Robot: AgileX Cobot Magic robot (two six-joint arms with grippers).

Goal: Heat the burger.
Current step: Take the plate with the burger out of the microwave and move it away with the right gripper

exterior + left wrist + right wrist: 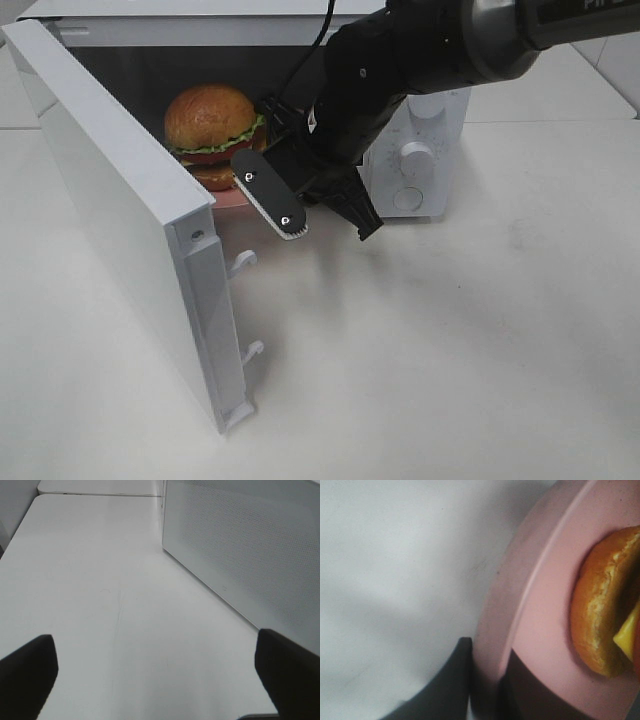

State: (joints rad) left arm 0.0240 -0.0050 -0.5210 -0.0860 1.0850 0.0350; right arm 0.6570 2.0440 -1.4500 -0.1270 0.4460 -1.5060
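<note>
Finding one: the burger (pixel 212 125) is sitting upright inside the microwave (pixel 180 30), in the open cavity, with its bun top, lettuce, tomato and patty all showing. It is resting on the pink plate (pixel 540 630), whose rim is lying close to the mouth of the microwave.

Finding two: your right gripper (pixel 489 650) is reaching into the mouth of the microwave and is pinching the plate's rim. In the right wrist view one dark finger is lying over the rim and the other outside it, with only the rim between them. The claw is nearly closed and is holding the plate, not the burger. The burger's bottom bun and a corner of cheese are showing just past the grip. The right arm (pixel 400 70) is crossing in front of the microwave from its control side.

Finding three: the microwave's door (pixel 110 210) is standing wide open on the side away from the two knobs (pixel 417 155).

Finding four: your left gripper (pixel 155 645) is hanging over the white table (pixel 450 350) with its fingers spread wide and nothing between them. A white perforated panel (pixel 240 545) is standing near it; you cannot tell from that view which face of the microwave it is.
</note>
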